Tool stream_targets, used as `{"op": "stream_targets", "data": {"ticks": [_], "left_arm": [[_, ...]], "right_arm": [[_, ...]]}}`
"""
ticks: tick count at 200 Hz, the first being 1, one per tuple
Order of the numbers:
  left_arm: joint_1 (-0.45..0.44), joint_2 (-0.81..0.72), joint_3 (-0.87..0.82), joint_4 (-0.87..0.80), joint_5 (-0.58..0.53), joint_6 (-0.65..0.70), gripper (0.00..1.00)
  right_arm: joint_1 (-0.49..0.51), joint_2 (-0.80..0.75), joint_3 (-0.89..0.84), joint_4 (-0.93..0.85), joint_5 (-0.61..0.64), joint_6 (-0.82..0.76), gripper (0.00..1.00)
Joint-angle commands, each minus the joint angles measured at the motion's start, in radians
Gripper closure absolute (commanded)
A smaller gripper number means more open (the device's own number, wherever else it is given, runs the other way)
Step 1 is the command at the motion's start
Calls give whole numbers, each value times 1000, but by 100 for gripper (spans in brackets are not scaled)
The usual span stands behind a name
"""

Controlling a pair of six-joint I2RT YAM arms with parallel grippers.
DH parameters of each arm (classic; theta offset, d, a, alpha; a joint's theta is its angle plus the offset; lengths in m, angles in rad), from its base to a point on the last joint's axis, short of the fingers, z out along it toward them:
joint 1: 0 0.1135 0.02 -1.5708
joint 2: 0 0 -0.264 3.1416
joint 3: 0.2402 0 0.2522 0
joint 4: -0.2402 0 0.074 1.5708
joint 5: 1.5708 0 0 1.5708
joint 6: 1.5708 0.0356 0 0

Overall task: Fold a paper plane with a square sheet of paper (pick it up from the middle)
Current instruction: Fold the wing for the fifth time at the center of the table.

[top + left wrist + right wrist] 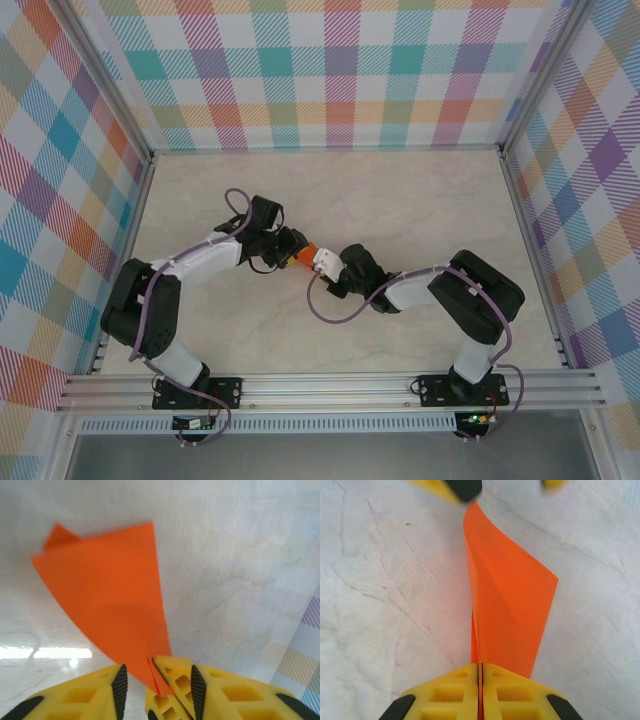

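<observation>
Your left arm (195,262) bends at an elbow pushed out to the left and reaches in over the middle of the bench (420,200). The left fingers (82,696) stand partly open and grip nothing. The plane (107,592) has its narrow end in their gap, nearer one pad than the other, and widens away from them. Your right arm (440,285) folds in from the right. The right fingers (447,694) are pressed shut on the plane's near end. Its long axis runs straight ahead of them, and its sharp tip reaches up to the left fingers.
</observation>
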Motion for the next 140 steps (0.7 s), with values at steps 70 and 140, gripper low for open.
{"op": "stream_targets", "data": {"ticks": [70,140], "left_arm": [[58,-225,-294,236,21,-11,55],[6,-193,-421,478,98,-48,67]], "right_arm": [[-6,-19,21,-26,-237,533,93],[-79,26,18,24,-386,799,92]]}}
